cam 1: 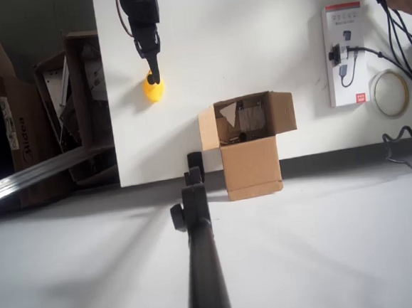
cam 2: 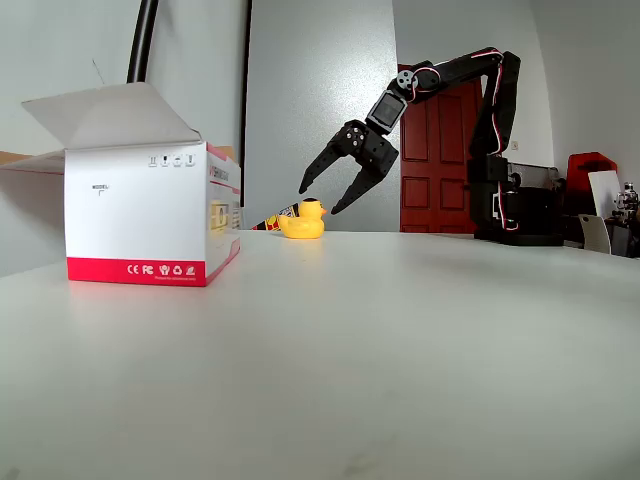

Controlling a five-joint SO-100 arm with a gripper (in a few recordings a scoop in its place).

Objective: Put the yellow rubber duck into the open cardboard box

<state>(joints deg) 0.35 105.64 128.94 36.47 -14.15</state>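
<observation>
I see gripper [cam 2: 324,200] part open over yellow rubber duck [cam 2: 303,220] | open cardboard box [cam 1: 248,145] at duck's 4 o'clock, overhead view

duck: yellow rubber duck [cam 1: 154,89], small, bright yellow, darker orange-tipped head, upright on white table, left of and apart from box in overhead view; seen side-on in fixed view [cam 2: 303,220] | box: open cardboard box [cam 1: 249,145], plain brown cube, flaps out, pale triangular scrap inside, at table's near edge
</observation>
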